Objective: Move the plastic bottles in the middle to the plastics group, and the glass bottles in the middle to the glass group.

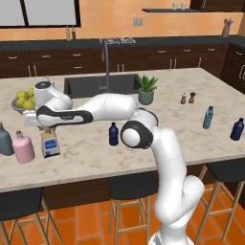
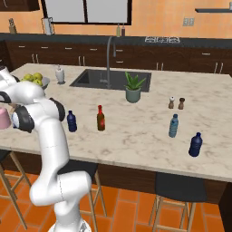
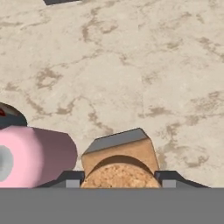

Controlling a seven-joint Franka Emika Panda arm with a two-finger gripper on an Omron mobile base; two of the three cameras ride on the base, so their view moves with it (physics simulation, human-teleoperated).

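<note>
The arm was stretched out low to the left over the marble island, its gripper straddling the tan cork top of the square clear bottle. In the hand view one dark finger tip sat on each side of the cork, tight against it, so the fingers looked closed on the bottle's top. The bottle stood upright at the left end of the island, just beside the squat pink bottle, with the grey-blue bottle a little farther left. I judged this glass bottle had reached the glass group, though the gripper had not yet let it go.

The rest was undone. The small dark navy-blue bottle stood in the middle of the island near the front edge, and the slim dark-brown bottle with its red cap stood close by on its right. The plastics group, a slim teal-blue bottle and a darker blue bottle, waited well apart at the right end. So roughly one of three moves appeared nearly finished.
</note>
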